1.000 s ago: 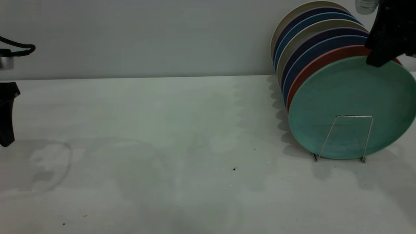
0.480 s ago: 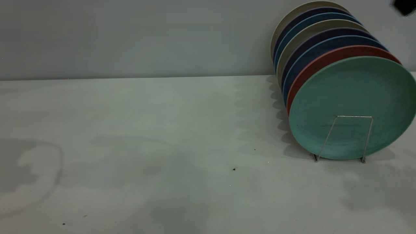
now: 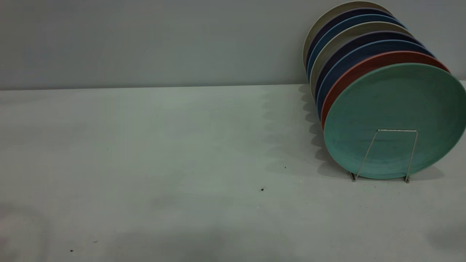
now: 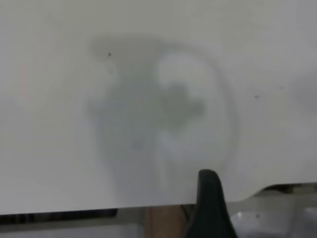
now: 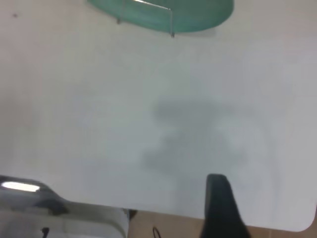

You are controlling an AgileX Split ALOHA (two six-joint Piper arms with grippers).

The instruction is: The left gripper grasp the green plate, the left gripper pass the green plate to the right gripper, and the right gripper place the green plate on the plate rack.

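Standing Racked: Green Plate at the Front

Round matte teal-green plate (image 3: 395,116) stands on edge in the thin silvery wire plate rack (image 3: 393,153), foremost, just ahead of a salmon-pink plate (image 3: 355,71). Left gripper (image 4: 210,206) and right gripper (image 5: 223,208) each show one black finger above white table (image 3: 164,145); their opening cannot be judged.

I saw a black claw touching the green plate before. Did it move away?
Yes. The right gripper has lifted up and away, out of the exterior view; the round teal-green plate stands in the silvery wire plate rack.

The table (image 3: 164,145) lies open from nine o'clock through the centre. At three o'clock the plate rack (image 3: 395,153) blocks passage, its upright plates fronted by the green plate (image 3: 395,105).
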